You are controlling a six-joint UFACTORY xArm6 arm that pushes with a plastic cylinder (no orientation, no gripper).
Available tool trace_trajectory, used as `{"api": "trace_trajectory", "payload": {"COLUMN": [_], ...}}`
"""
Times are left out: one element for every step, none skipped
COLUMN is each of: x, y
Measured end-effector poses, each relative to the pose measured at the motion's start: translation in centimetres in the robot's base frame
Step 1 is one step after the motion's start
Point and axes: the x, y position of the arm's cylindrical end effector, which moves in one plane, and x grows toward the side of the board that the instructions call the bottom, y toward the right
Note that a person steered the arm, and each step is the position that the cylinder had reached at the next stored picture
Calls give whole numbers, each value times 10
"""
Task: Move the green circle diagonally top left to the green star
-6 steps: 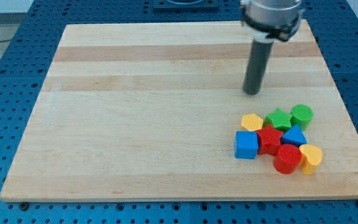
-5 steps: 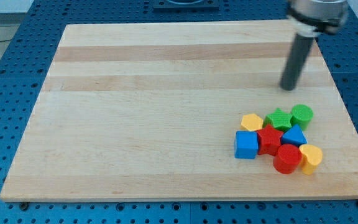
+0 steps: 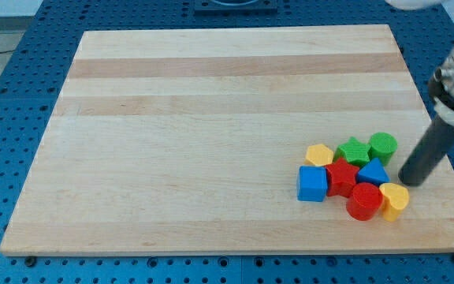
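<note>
The green circle (image 3: 383, 147) sits at the right of the board, touching the green star (image 3: 355, 150) on its left. My tip (image 3: 411, 181) rests on the board just below and right of the green circle, right of the blue triangle (image 3: 373, 172) and above the yellow heart (image 3: 395, 199). It stands a small gap away from the green circle.
The cluster also holds a yellow hexagon (image 3: 319, 155), a red star (image 3: 341, 176), a blue cube (image 3: 312, 184) and a red cylinder (image 3: 363, 201). The wooden board's right edge (image 3: 436, 150) runs close to my tip.
My tip has swung from above the cluster, rightward and then down the view, to the lower right of the green circle. No block has moved.
</note>
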Motion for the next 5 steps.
{"api": "trace_trajectory", "payload": {"x": [-32,-43,-19,0,-17], "y": [-1,-2,-6,-20,-34]}}
